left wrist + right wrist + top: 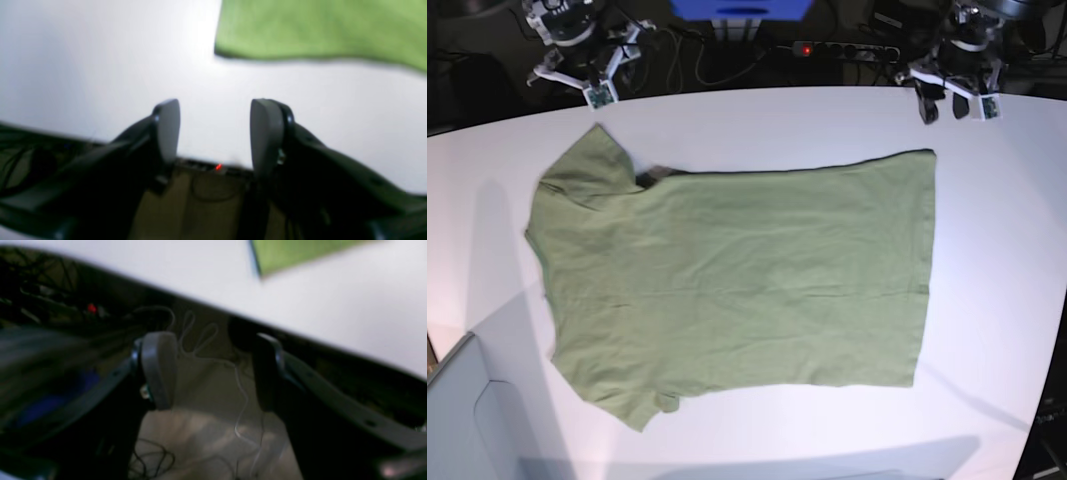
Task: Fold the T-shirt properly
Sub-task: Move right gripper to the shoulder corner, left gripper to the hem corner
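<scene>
The olive-green T-shirt [737, 280] lies flat on the white table [757, 115], sleeves to the left and hem to the right, with a darker strip along its far edge. My left gripper [947, 108] hovers at the far right, just beyond the shirt's far hem corner [317, 30]. It is open, with nothing between its grey pads [267, 133]. My right gripper [592, 75] is at the far left, over the table's back edge behind the sleeve. It is open and empty too, and only a shirt corner [293, 253] shows in the right wrist view.
Behind the table's far edge lie a power strip with a red light [842, 48], tangled cables [692, 55] and a blue box [742, 10]. A grey bin [467, 420] stands at the near left corner.
</scene>
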